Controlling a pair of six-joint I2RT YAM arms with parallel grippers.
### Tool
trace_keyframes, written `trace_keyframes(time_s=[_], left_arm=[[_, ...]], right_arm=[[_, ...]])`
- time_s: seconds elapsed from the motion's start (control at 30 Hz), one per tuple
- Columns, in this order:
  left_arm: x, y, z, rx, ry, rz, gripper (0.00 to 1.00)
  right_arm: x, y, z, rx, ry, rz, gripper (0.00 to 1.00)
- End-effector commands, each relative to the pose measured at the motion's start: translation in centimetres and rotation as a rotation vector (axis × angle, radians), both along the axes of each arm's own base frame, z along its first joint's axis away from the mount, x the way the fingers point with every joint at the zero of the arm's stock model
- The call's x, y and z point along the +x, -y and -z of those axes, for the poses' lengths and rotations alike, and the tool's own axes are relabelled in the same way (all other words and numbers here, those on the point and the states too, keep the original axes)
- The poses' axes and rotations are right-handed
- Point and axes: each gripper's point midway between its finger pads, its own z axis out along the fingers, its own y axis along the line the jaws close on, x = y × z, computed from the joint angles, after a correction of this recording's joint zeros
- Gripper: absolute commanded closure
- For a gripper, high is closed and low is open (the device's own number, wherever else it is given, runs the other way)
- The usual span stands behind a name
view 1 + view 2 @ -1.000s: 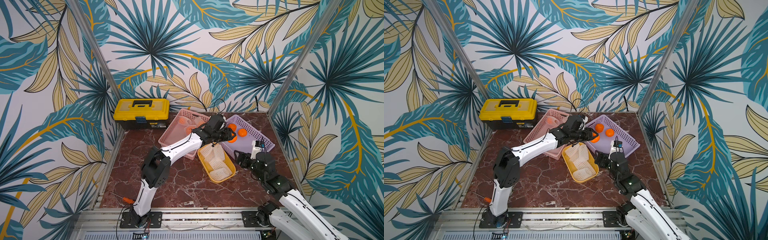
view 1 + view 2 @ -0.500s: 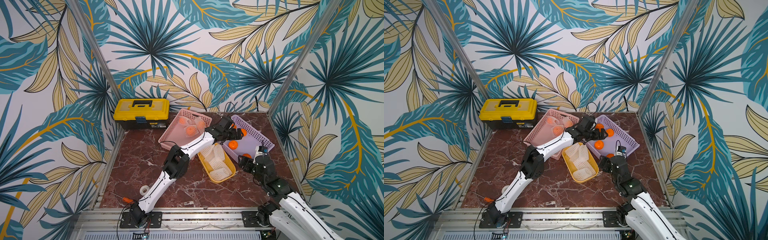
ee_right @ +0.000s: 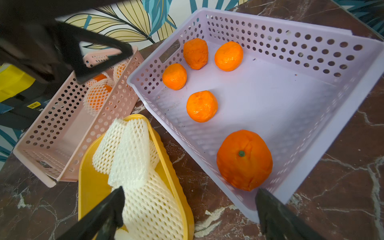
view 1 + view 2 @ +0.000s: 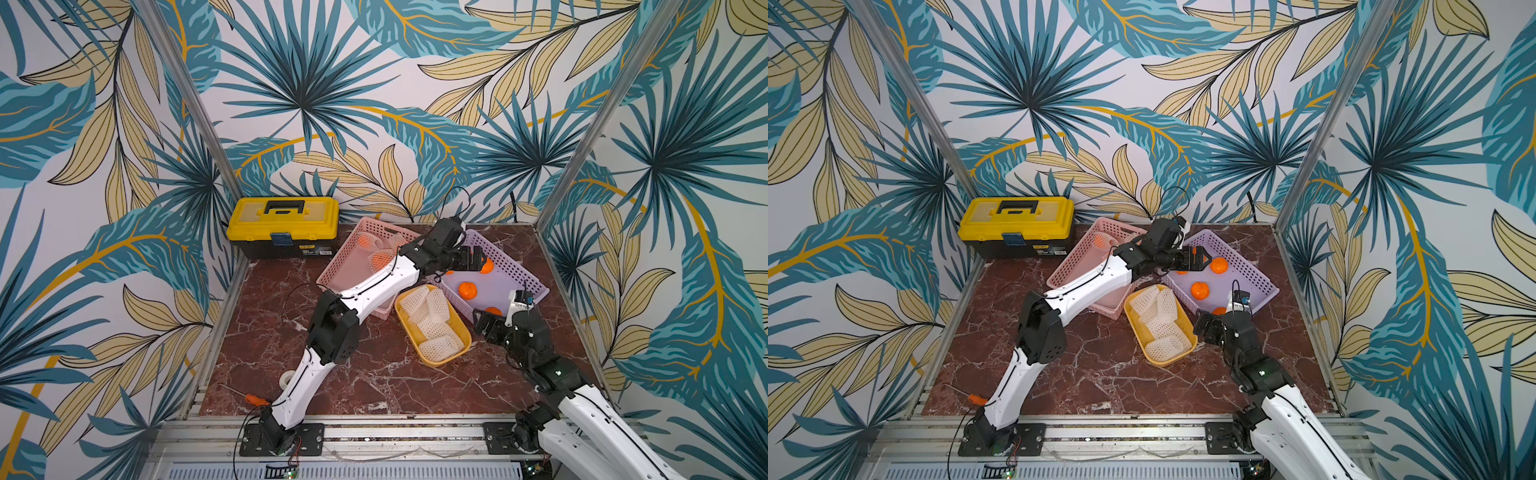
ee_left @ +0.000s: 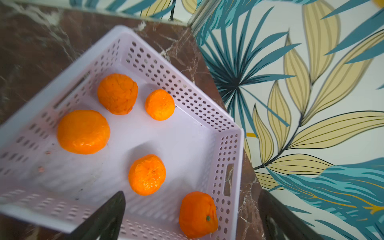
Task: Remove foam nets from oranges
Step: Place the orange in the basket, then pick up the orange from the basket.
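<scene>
I find the toolbox (image 4: pixel 282 224) shut at the far left of the table (image 4: pixel 374 386). A tape roll (image 4: pixel 286 378) and a screwdriver (image 4: pixel 255 400) lie near the front edge by the left arm's base.

Next comes the pink basket (image 4: pixel 338 257). It holds at least two oranges (image 3: pixel 96 97) wrapped in nets (image 4: pixel 380 259); the left arm crosses above it and hides part of the floor.

The tray (image 4: pixel 442 362) sits just in front of the two baskets. Empty nets are piled in it, with no fruit among them.

The left gripper (image 4: pixel 1200 258) hangs over the far left end of the purple basket (image 4: pixel 528 274). Its fingers (image 5: pixel 112 216) stand wide apart with nothing between them.

The purple basket holds five bare oranges, none netted, all lying loose on its floor: three toward the far end, one mid-floor, one in the near corner.

The right gripper (image 4: pixel 482 326) is low at the near corner of the purple basket, between it and the tray. Its fingers (image 3: pixel 104 214) are spread wide and hold nothing. I cannot tell whether they touch the tray.
</scene>
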Motion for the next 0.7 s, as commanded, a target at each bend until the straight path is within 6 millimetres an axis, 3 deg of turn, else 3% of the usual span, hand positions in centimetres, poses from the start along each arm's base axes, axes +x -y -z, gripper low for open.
trace_keyframes(time_s=[0.0, 0.17, 0.3, 0.43, 0.57, 0.67], left_arm=[[0.0, -4.4, -5.7, 0.025, 0.113, -0.08, 0.0], [-1.0, -11.3, -5.4, 0.212, 0.187, -0.22, 0.0], [-1.0, -16.6, -3.9, 0.287, 0.159, -0.282, 0.0], [0.8, -20.8, -0.8, 0.444, 0.155, -0.32, 0.0], [4.3, -24.7, 3.1, 0.509, 0.061, -0.398, 0.0], [6.2, -25.8, 5.2, 0.542, 0.003, -0.415, 0.0]], right_arm=[[1.5, -1.9, -2.4, 0.017, 0.043, -0.091, 0.0], [4.1, -5.6, -4.7, 0.085, 0.051, -0.223, 0.0], [6.9, -8.3, -5.9, 0.166, 0.055, -0.28, 0.03], [10.2, -10.8, -6.6, 0.219, 0.035, -0.314, 0.06], [13.0, -13.5, -8.1, 0.284, 0.086, -0.369, 0.07], [14.8, -14.5, -8.1, 0.316, 0.139, -0.377, 0.08]])
